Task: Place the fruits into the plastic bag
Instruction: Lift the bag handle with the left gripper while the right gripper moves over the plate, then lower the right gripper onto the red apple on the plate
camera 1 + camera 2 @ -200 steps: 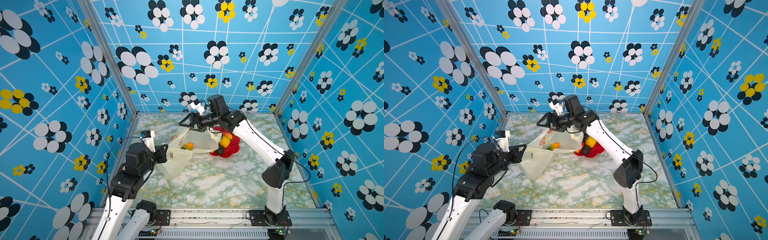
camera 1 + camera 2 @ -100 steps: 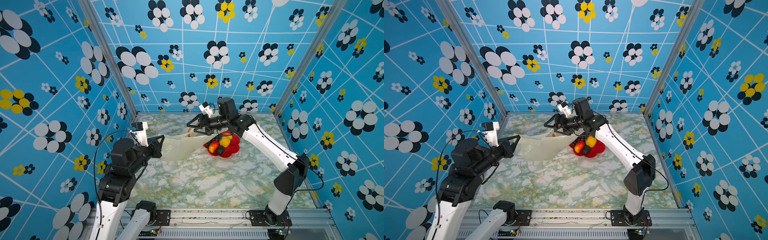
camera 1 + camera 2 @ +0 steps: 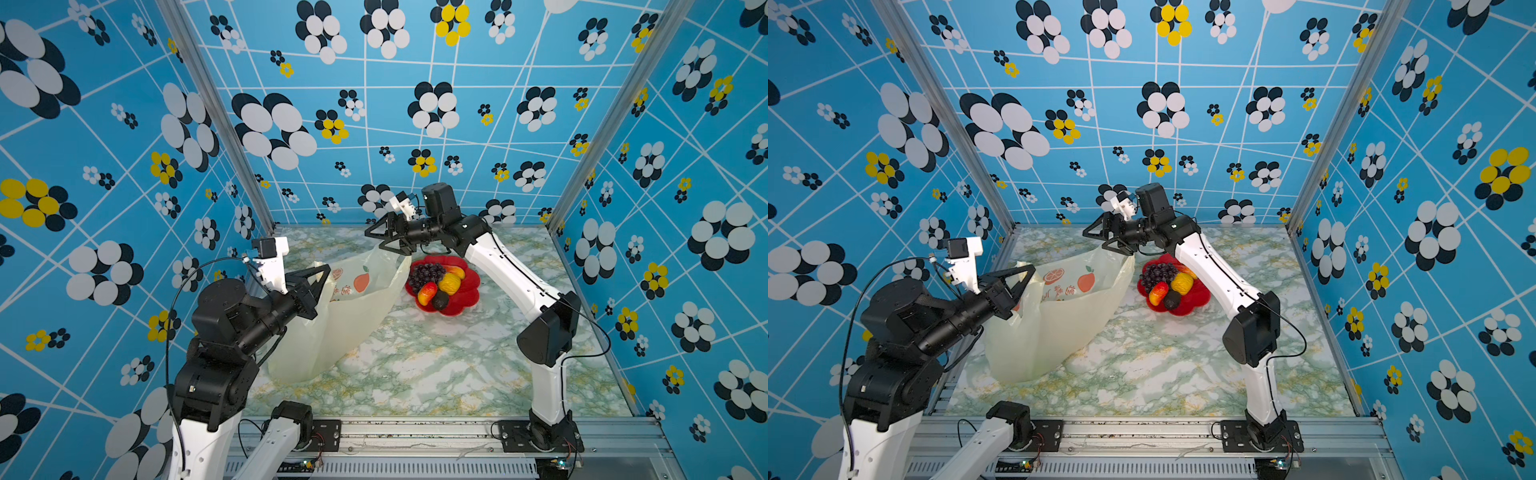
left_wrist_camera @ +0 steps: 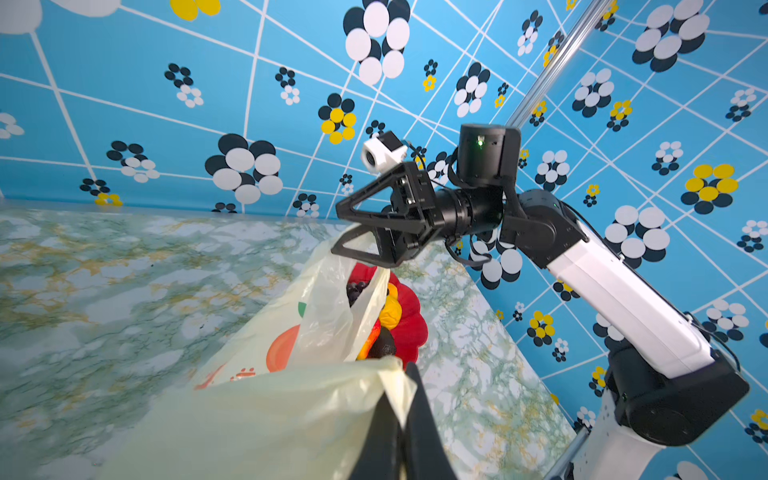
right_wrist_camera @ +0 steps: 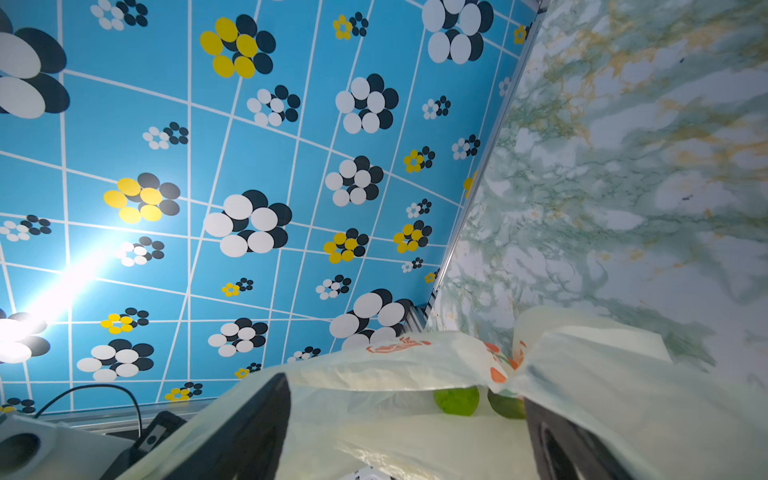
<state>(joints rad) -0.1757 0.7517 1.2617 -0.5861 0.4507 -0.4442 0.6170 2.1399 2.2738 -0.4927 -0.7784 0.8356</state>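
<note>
The plastic bag [image 3: 345,324] [image 3: 1050,328] hangs stretched between my two grippers, its bottom hanging above the table. My left gripper [image 3: 326,270] [image 4: 405,370] is shut on one side of its rim. My right gripper [image 3: 376,240] [image 4: 336,228] [image 5: 405,390] stands open, the opposite rim draped over its fingers. In the right wrist view, two green fruits [image 5: 457,401] lie inside the bag [image 5: 582,374]. On the red plate [image 3: 465,299] beside the bag lie grapes [image 3: 428,274], a lemon [image 3: 449,283], a red-yellow mango [image 3: 427,293] and a dark fruit [image 3: 440,300].
Blue flower-patterned walls close in the marble table [image 3: 436,374] on three sides. The right arm's forearm [image 3: 507,274] passes just to the right of the plate. A metal rail [image 3: 415,432] with both arm bases runs along the front edge.
The bag, slack and low a second ago, now hangs taller and taut between both grippers. My left gripper has risen with its rim. The plate's fruits show more fully.
</note>
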